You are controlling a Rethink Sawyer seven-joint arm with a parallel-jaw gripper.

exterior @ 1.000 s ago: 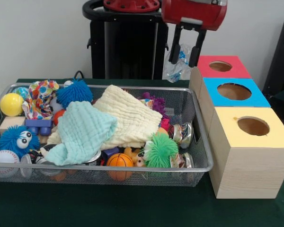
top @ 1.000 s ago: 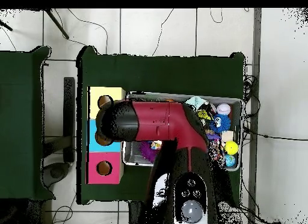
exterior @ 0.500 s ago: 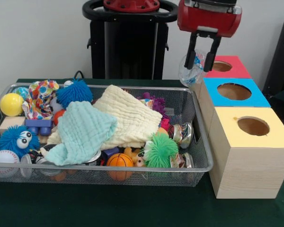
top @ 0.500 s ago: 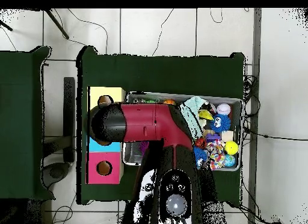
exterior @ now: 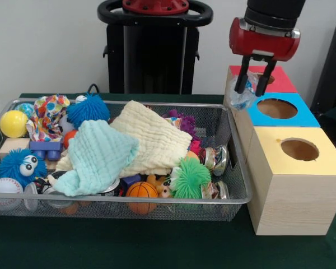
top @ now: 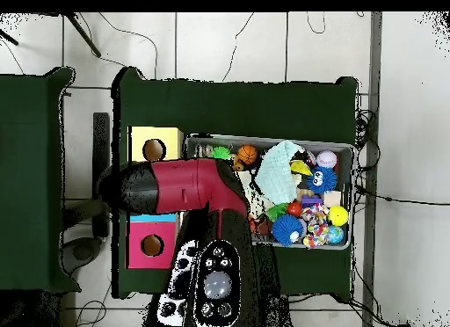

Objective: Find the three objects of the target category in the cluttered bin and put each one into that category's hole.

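Observation:
In the front view my gripper (exterior: 250,89) hangs above the left edge of the boxes, where the red box (exterior: 280,80) meets the blue box (exterior: 302,115). It is shut on a crumpled clear plastic wrapper (exterior: 239,98) that dangles beside the blue box's corner. The yellow box (exterior: 319,162) stands nearest, its round hole uncovered. From overhead, the arm's head (top: 145,190) covers the blue box and hides the gripper; the yellow box (top: 141,139) and red box (top: 141,253) show on either side.
The wire bin (exterior: 239,178) holds a cream cloth (exterior: 157,140), a mint cloth (exterior: 98,154), a green spiky ball (exterior: 190,178), a blue furry toy (exterior: 19,165), a small basketball (exterior: 141,190), a yellow ball (exterior: 13,123) and shiny crushed cans (exterior: 214,158).
The arm has swung right in the front view, carrying the plastic wrapper from behind the bin's back corner to over the red and blue boxes, and slightly lower.

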